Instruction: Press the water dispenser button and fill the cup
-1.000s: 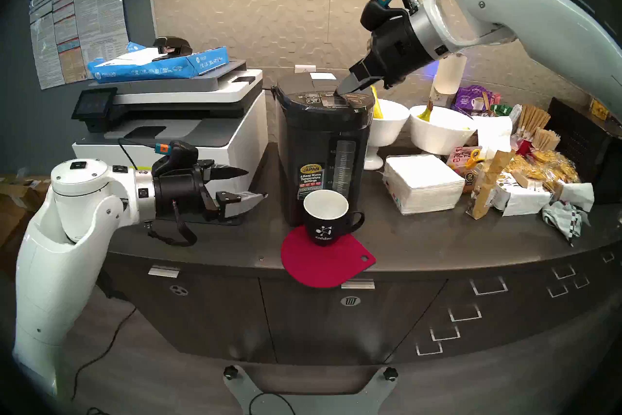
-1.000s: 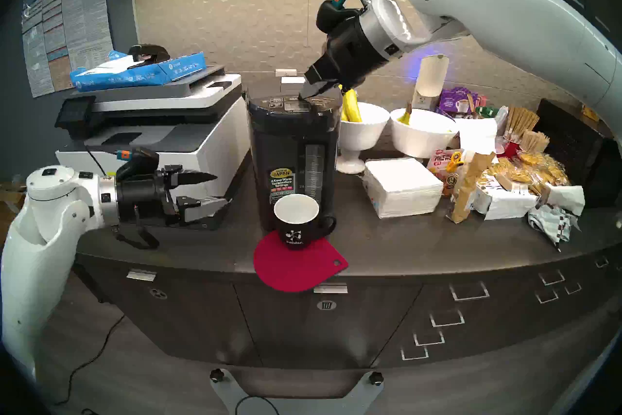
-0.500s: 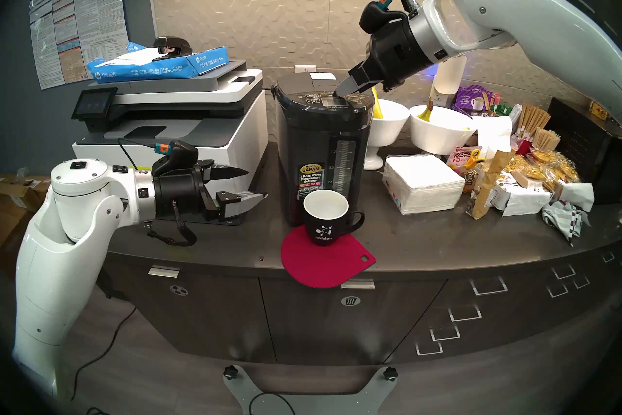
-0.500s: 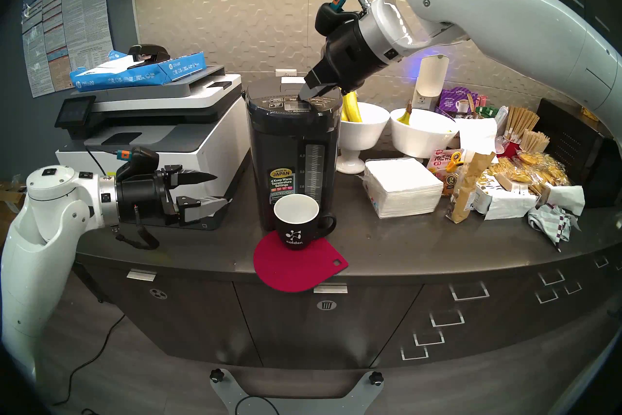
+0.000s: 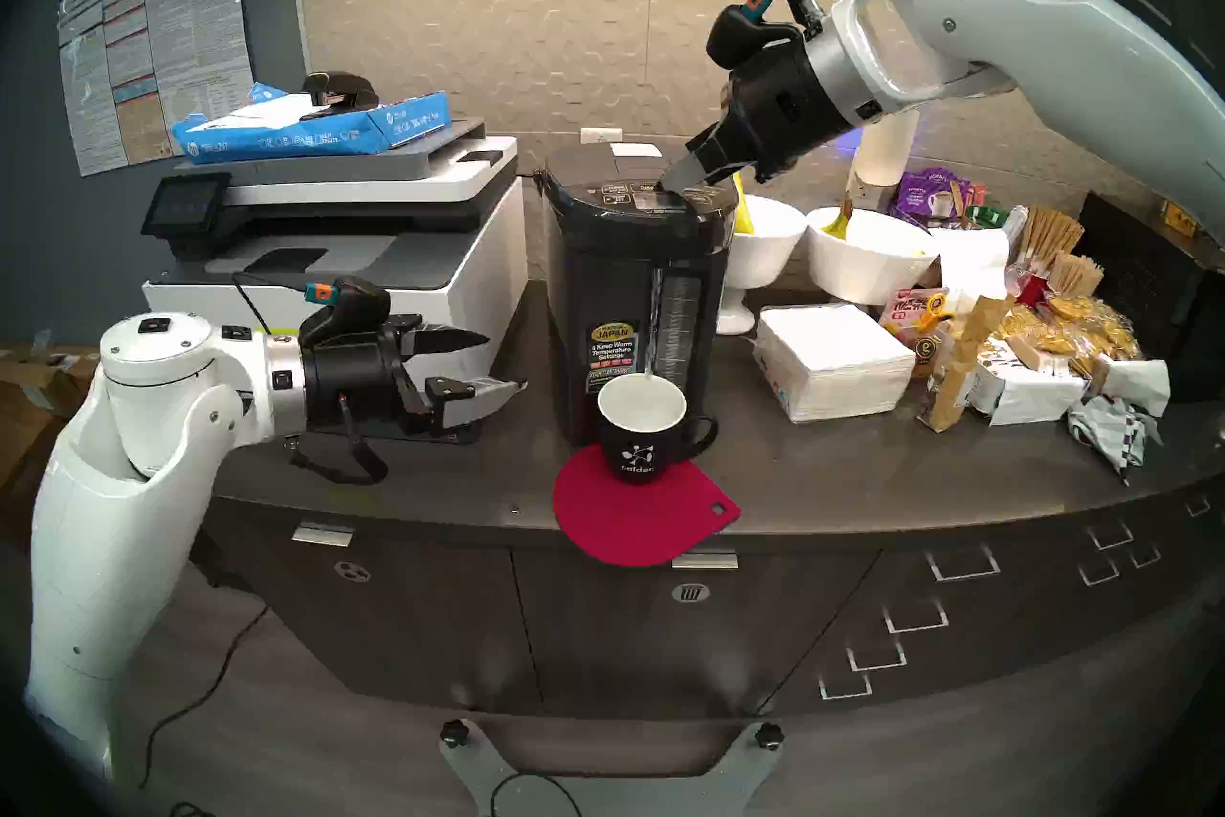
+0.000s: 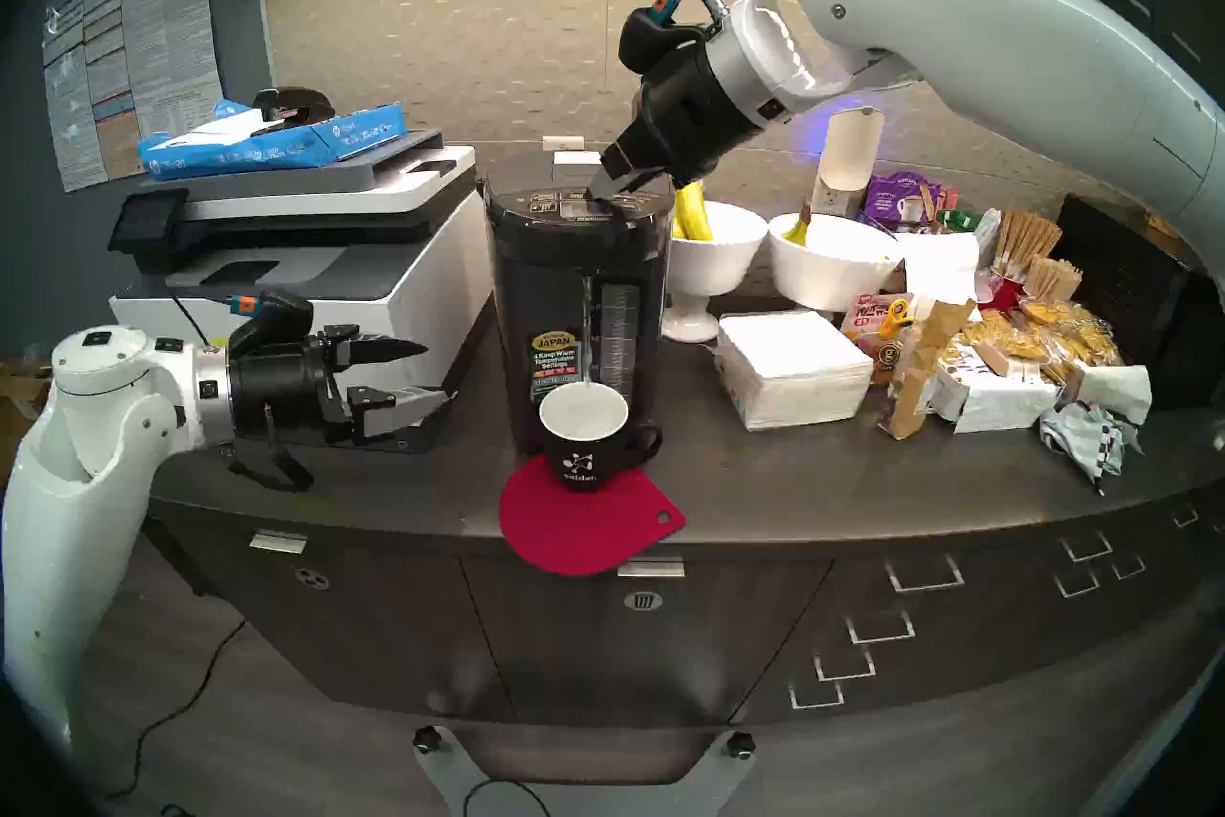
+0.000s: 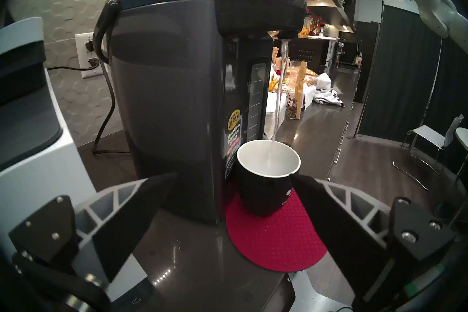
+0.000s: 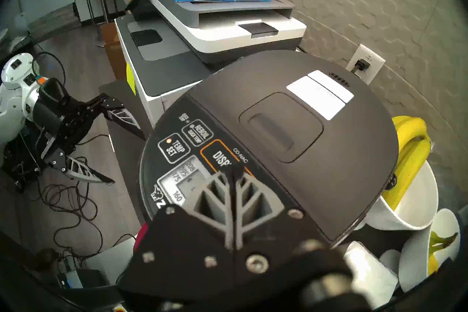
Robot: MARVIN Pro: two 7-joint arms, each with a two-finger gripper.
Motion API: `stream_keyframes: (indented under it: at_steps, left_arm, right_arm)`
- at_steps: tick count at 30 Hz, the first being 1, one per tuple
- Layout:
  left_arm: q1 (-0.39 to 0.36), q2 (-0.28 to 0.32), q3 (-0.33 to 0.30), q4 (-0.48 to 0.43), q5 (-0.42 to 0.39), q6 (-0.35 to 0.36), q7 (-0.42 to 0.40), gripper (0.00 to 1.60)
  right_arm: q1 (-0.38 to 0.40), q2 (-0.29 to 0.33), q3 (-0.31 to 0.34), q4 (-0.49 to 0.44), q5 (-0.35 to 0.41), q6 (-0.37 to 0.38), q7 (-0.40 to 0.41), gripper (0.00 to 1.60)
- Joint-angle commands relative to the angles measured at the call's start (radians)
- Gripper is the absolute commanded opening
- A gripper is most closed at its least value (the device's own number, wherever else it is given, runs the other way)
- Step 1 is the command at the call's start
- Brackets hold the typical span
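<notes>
The right pincer (image 5: pixel 669 184) came down from the upper right with its jaws pressed together, tip resting on the control panel atop the water dispenser (image 5: pixel 630 292). In that head view a thin stream of water (image 5: pixel 653 325) fell from under the dispenser's overhanging front into the cup (image 5: pixel 640 431), which stood on a red mat (image 5: pixel 643 520) at the front edge of the counter (image 5: pixel 862 464), just before the dispenser. The left pincer (image 5: pixel 494 361) hung level to the left of the dispenser, jaws apart and empty, in front of the printer (image 5: pixel 345 239). White bowls (image 5: pixel 862 258) with bananas stood to the dispenser's right.

The other head view showed the same: right pincer (image 6: pixel 596 190) on the panel, left pincer (image 6: pixel 431 371) spread wide, the cup (image 6: pixel 583 444) catching the stream.

From the left wrist, the two fingers (image 7: pixel 131 222) stood well apart at the bottom corners, the cup, red mat and counter seen between them. The water (image 7: pixel 279 91) ran from the spout into the white inside of the cup (image 7: pixel 263 192), which sat touching the mat (image 7: pixel 273 240) just beside the dispenser (image 7: pixel 172 88).

From the right wrist, the closed fingertips (image 8: pixel 234 172) sat on the button (image 8: pixel 221 158), covering the end of its lettering so only "DISP" showed. Bananas (image 8: pixel 410 149) lay in a bowl to the right.
</notes>
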Motion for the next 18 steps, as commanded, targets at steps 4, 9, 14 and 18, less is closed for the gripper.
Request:
stream_keyframes:
  at_steps: [4,9,14,18]
  left_arm:
    - [-0.002,0.001,-0.005,-0.006,-0.001,-0.001,-0.001,1.60]
    - [-0.002,0.001,-0.005,-0.006,-0.001,-0.001,-0.001,1.60]
    - [-0.002,0.001,-0.005,-0.006,-0.001,-0.001,-0.001,1.60]
    - [-0.002,0.001,-0.005,-0.006,-0.001,-0.001,-0.001,1.60]
  right_arm:
    - [-0.025,-0.009,-0.023,0.000,-0.005,0.010,0.017,0.00]
    - [-0.027,-0.010,-0.024,0.001,-0.010,0.009,0.021,0.00]
    - [-0.028,-0.013,-0.024,0.003,-0.011,0.010,0.022,0.00]
    - [-0.029,-0.015,-0.024,0.005,-0.011,0.009,0.022,0.00]
